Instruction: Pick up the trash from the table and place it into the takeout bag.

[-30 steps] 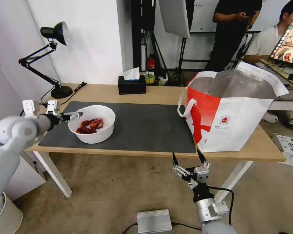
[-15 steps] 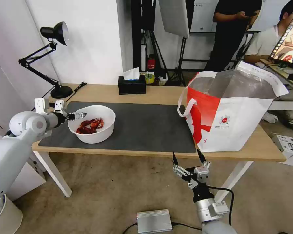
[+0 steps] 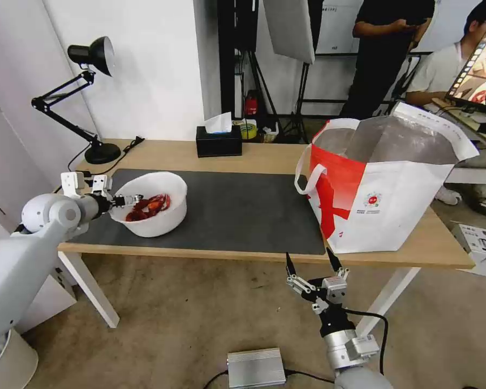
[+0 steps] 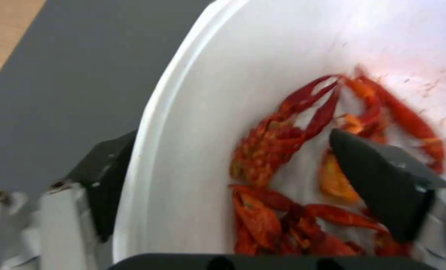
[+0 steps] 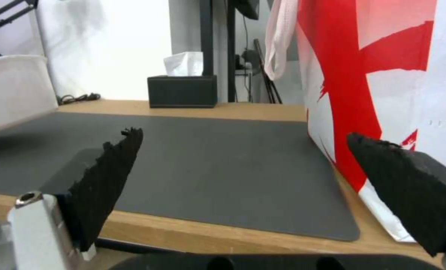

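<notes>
The trash here is a white round bowl [image 3: 156,224] of red crayfish shells [image 3: 148,208] on the left end of the dark mat [image 3: 243,210] on the table [image 3: 254,154]. It sits tipped, its near-right underside off the mat in the right wrist view [image 5: 12,90]. My left gripper [image 3: 130,200] is open astride the bowl's left rim. In the left wrist view [image 4: 230,134] one finger is outside the wall [image 4: 208,75] and the other over the shells [image 4: 278,142]. The takeout bag [image 3: 383,210] stands open at the table's right end. My right gripper [image 3: 309,258] waits open below the front edge.
A black tissue box [image 3: 218,141] stands at the back middle and a black desk lamp [image 3: 94,151] at the back left. A silver box [image 3: 255,367] lies on the floor by my right arm. A small carton [image 3: 480,243] sits right of the table.
My left gripper came forward and down over the bowl's left rim. The bowl shifted slightly left and tipped. The right arm stayed still.
</notes>
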### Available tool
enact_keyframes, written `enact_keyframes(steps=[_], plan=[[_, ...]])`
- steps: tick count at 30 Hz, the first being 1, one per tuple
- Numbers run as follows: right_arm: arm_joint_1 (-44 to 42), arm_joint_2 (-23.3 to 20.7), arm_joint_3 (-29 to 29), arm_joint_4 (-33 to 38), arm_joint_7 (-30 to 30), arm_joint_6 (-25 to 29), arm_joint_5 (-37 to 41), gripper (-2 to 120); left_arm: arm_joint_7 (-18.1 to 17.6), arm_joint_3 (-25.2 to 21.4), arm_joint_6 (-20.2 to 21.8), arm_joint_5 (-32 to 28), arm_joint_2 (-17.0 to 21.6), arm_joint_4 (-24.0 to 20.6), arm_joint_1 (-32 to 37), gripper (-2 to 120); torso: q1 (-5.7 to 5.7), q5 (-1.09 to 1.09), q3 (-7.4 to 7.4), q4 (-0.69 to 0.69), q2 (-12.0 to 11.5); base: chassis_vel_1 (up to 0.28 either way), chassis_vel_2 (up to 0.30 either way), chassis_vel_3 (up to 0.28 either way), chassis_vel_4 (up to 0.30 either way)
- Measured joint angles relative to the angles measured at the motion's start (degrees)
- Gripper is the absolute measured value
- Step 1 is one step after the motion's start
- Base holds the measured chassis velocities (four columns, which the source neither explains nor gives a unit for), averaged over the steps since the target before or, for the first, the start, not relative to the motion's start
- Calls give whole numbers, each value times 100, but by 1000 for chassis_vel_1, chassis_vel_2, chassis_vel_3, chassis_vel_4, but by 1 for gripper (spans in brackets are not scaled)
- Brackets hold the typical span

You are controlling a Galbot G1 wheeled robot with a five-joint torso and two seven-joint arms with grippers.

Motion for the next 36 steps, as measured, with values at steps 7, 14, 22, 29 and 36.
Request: enact_keyframes(steps=[7, 14, 22, 29, 36], plan=[[0, 0, 0, 0, 0, 0, 0, 100, 44, -73, -65, 105, -20, -65, 86, 67, 0, 0, 0, 1, 0, 0, 0, 0, 0], [0, 0, 0, 0, 0, 0, 0, 100, 68, -96, -126, 186, -47, -106, 146, 40, 0, 0, 0, 1, 0, 0, 0, 0, 0], [0, 0, 0, 0, 0, 0, 0, 100, 73, -167, -162, 243, -35, -227, 253, 11, 0, 2, 0, 0, 0, 0, 0, 0, 0], [0, 0, 0, 0, 0, 0, 0, 100, 69, -304, -172, 235, -6, -413, 439, 0, 0, 0, 0, -1, 0, 0, 0, 0, 0], [0, 0, 0, 0, 0, 0, 0, 100, 42, -606, -163, -91, 86, -856, 769, 0, 0, 0, 0, 0, 0, 0, 0, 0, 0]])
